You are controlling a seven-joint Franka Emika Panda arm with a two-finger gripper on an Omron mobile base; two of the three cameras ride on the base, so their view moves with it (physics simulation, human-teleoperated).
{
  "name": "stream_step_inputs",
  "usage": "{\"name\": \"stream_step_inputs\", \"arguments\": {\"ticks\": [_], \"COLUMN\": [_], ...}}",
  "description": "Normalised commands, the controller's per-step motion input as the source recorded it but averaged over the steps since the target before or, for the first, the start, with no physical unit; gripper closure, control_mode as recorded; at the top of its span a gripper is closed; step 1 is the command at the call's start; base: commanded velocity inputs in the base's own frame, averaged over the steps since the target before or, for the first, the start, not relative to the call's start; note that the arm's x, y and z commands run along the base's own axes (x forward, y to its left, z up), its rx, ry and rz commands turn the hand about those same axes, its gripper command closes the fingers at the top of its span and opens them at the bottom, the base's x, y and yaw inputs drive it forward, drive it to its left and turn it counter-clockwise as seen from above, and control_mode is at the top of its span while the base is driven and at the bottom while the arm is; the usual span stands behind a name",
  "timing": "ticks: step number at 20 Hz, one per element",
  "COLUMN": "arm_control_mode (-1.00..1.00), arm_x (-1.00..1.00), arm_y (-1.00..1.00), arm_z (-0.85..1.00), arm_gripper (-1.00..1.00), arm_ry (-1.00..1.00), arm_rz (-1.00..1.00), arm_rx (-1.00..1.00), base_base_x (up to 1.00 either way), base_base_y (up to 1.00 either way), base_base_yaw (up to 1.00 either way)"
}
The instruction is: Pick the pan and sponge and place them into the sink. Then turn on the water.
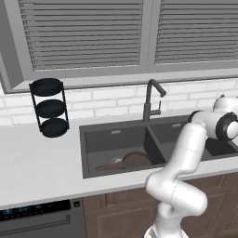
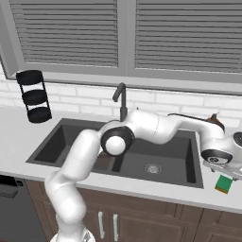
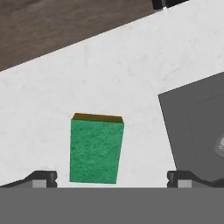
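A: Sponge next. It lies flat on the white counter, at about eight o'clock from the sink corner in the hand view. The pan already sits in the left bowl.

B: How should you take it?

A: Centre over it, come straight down, and close across its narrow width (it will squash, so go gently).

B: And the gripper?

A: Jaws spread fully, holding nothing, touching nothing; the sponge sits between the fingertips, nearer the left one.
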Motion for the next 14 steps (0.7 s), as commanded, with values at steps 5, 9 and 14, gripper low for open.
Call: {"name": "stream_step_inputs", "arguments": {"ticks": [5,9,14], "arm_control_mode": [-1.0,-1.0,-1.0], "arm_x": [0.11,0.0,0.0], "arm_y": [-0.02,-0.07,-0.1], "arm_z": [-0.34,-0.32,-0.32], "arm_gripper": [-1.0,-1.0,-1.0], "arm_ry": [0.0,0.0,0.0], "arm_rz": [-0.02,-0.03,-0.05], "arm_rx": [0.0,0.0,0.0], "base_base_x": [0.0,0.0,0.0], "base_base_y": [0.0,0.0,0.0], "base_base_yaw": [0.0,0.0,0.0]}}
